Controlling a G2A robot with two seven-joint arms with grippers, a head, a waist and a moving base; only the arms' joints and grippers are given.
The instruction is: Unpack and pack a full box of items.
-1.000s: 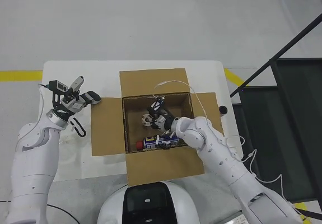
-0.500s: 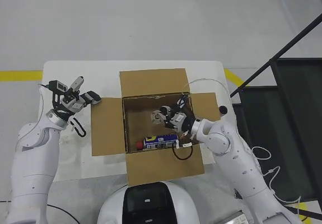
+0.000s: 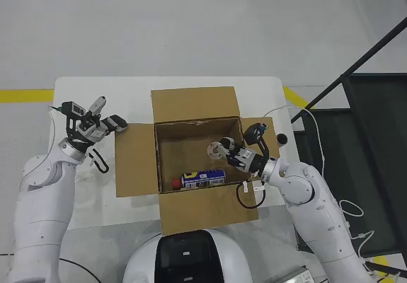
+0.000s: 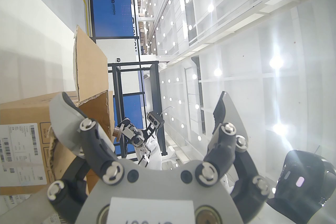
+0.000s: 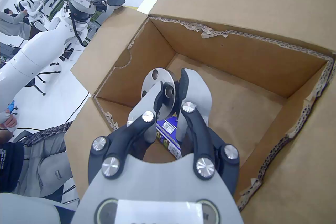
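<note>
Right gripper [image 3: 221, 151] is closed on a round metal flange [image 3: 215, 150], fingers pinching it across its faces. The right wrist view shows this well: gripper [image 5: 170, 93], flange [image 5: 155, 83], disc held roughly flat. It hangs above the open cardboard box [image 3: 158, 159], over the right part of the opening and just inside the right wall.

Key relation: the flange is already above the rim, and the right flap [image 3: 267, 129] and bare table [image 3: 83, 92] lie outward from it, so I judge the way out is sideways over that wall, away from the box centre.

One item is left inside, a spray can [image 3: 203, 178]. It lies flat on the box floor against the wall nearest the robot, long axis running left-right along that wall, red cap toward the robot's left. From the right gripper it sits below and back toward the robot (in the wrist view the can [image 5: 169, 130] shows directly under the fingers). A grasp across its short axis would need the jaws turned to straddle it.

Left gripper [image 3: 109, 113] is spread open and holds nothing, raised over the table outside the left flap, well apart from the can. Its wrist view looks up at the ceiling, gripper [image 4: 143, 107]. The right arm is clearly nearer the can.
</note>
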